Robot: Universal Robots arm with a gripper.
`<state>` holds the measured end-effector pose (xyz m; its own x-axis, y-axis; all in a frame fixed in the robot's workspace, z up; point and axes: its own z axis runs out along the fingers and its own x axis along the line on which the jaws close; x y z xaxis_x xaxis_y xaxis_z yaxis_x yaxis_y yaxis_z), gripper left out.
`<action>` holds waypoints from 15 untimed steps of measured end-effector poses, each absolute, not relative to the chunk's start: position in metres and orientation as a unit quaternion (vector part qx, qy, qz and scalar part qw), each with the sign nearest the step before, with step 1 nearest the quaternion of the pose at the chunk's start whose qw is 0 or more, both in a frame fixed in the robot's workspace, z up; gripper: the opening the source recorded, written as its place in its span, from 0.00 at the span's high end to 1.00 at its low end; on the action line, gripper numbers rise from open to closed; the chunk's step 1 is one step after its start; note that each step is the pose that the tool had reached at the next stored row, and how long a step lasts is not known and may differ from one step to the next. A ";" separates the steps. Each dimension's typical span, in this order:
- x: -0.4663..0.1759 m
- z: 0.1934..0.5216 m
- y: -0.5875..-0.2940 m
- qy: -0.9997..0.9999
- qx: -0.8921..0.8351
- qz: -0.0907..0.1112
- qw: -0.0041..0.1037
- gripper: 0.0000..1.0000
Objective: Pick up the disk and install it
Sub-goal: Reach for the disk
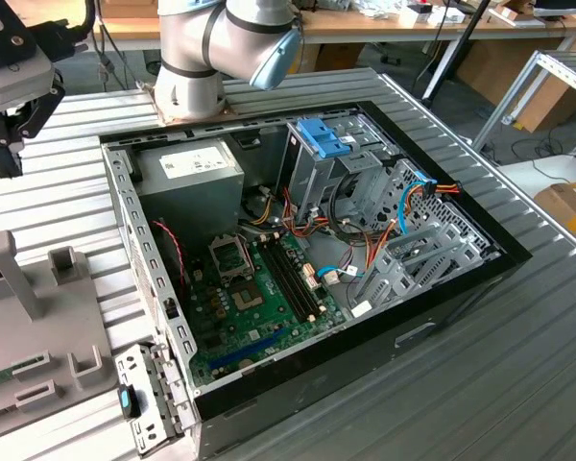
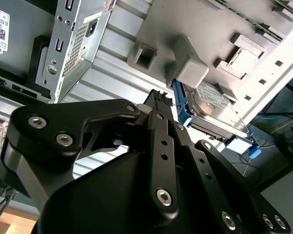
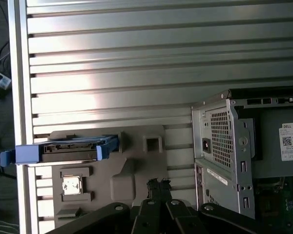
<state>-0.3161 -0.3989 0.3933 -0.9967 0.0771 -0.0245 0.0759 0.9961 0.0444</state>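
A silvery ribbed aluminium surface [image 1: 518, 365] is stretching across the scene, and a bright patch of light [image 3: 88, 100] is glaring off its grooves in the first wrist view. Beyond its far edge a light wooden desk [image 1: 365, 24] is standing. Past the edge on the exterior view's right, a bare aluminium frame [image 1: 538, 77] is rising above the dark grey floor [image 1: 461, 115], with a brown cardboard box [image 1: 571, 206] sitting near it.

Table [image 3: 112, 58]: ribbed bare metal, satin sheen. Fixture [image 3: 136, 165]: matt grey, probably plastic. Disk [image 3: 63, 150]: smooth blue plastic rails. Gripper [image 2: 158, 97]: matt black.
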 end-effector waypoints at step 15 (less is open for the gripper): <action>-0.351 0.393 -0.399 0.999 0.038 0.022 0.013 0.89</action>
